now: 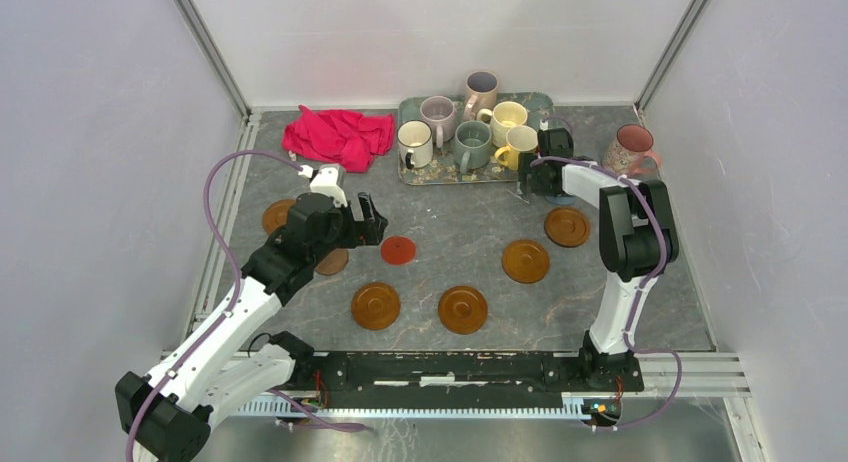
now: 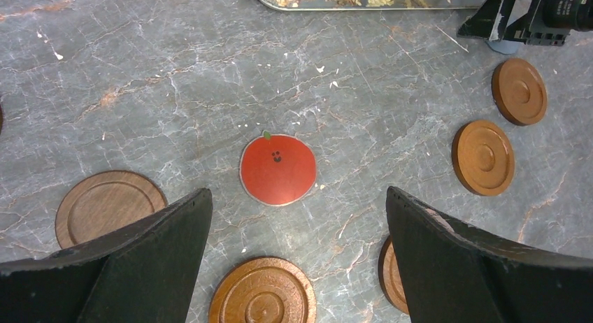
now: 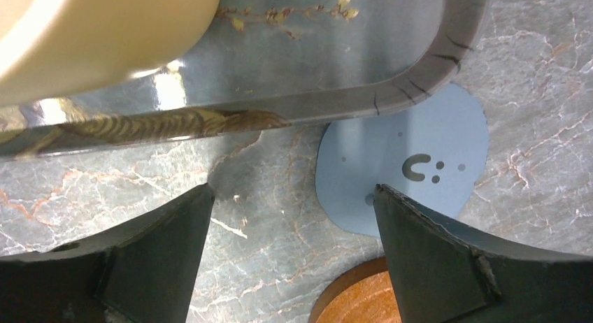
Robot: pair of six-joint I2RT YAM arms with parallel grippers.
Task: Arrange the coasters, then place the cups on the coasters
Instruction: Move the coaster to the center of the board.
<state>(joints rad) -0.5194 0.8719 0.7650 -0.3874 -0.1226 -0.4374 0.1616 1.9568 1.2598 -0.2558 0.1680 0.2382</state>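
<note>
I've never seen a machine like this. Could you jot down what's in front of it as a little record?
Tray: tray at the back, crowded with mugs
Loose mug: pink floral mug standing alone, right of the tray
Cloth: red cloth, left of the tray
Brown coasters: brown coasters spread out in front of the tray, none bearing a mug
Left arm: left gripper open, above the red coaster
Right arm: right gripper open, above the blue coaster at the tray's corner
</note>
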